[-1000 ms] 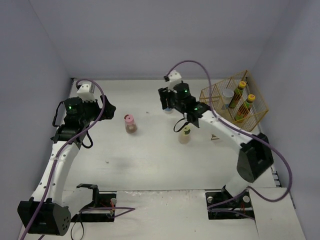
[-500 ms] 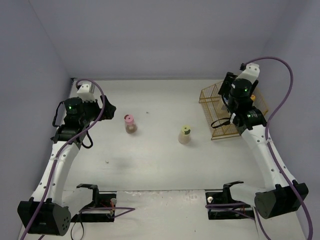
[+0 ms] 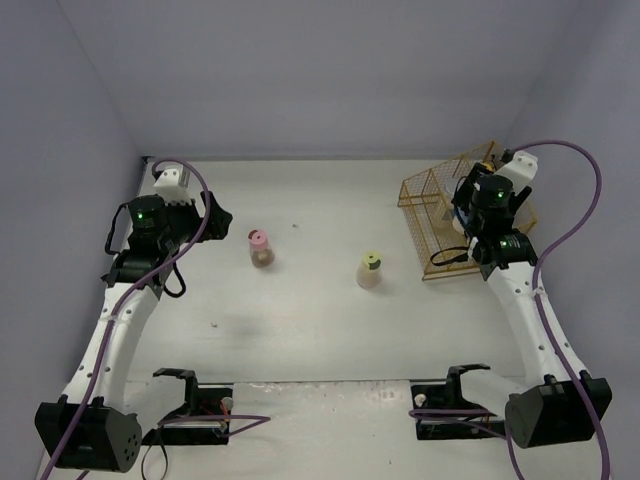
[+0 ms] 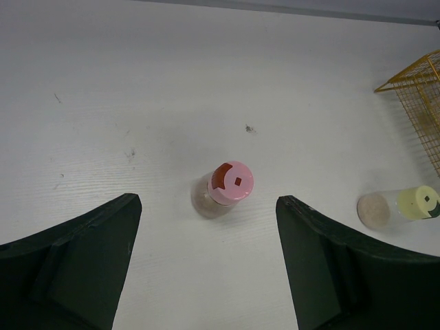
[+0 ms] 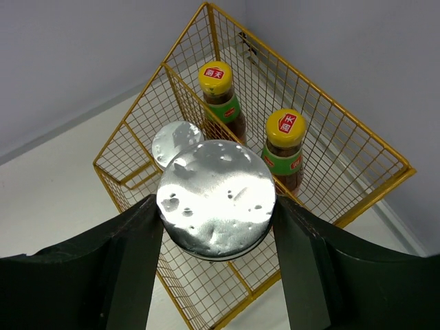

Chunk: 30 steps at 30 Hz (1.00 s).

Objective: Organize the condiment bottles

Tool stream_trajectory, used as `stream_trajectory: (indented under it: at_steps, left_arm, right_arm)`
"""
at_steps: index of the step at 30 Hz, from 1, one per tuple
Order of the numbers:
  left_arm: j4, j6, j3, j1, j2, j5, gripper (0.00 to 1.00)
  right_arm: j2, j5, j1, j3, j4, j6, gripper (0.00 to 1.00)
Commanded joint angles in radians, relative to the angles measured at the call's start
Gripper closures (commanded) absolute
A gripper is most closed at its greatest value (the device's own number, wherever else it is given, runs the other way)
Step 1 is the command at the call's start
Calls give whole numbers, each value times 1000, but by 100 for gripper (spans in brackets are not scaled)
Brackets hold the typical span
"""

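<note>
The right gripper (image 5: pixel 216 206) was clamped on a silver-lidded jar (image 5: pixel 216 189), one finger pressed to each side of it, holding it over the gold wire basket (image 5: pixel 347 182) at the table's far right corner. Below it in the basket stood another silver-lidded jar (image 5: pixel 173 141), its lid partly hidden behind the held one. In the compartment beyond stood a yellow-capped sauce bottle (image 5: pixel 218 96) and a second sauce bottle (image 5: pixel 285 148), close together and upright.

The left gripper (image 3: pixel 216 213) hung over the table (image 3: pixel 320 320) at the far left with its fingers spread wide and nothing between them. Ahead of it a pink-lidded jar (image 4: pixel 230 182) stood alone on the bare surface. The yellow-green-lidded jar (image 4: pixel 402 206) sat well apart from it, nearer the basket but outside it.
</note>
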Motion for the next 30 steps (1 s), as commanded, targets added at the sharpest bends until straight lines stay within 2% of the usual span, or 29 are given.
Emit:
stream_trajectory:
  at_steps: [1,15,19,24,27,30]
  left_arm:
    - [71,-10,34,9,1,21,20]
    - [73,-18,34,9,1,30,20]
    - [74,-18,32,9,4,33,20]
    - [74,-19,32,9,3,31,20]
    - [76,-19,32,9,4,33,20]
    - [74,-19,34,9,6,33,20]
  right_arm:
    - [-3,37,-14,-29,49,22,100]
    - [-2,50,-28,-33,87,27,100]
    - [15,41,-28,-98,114,50,88]
    - [55,27,-28,-161,160,72,84]
    - [67,14,-28,-170,179,78,79]
    - [74,1,-28,-171,187,76,68]
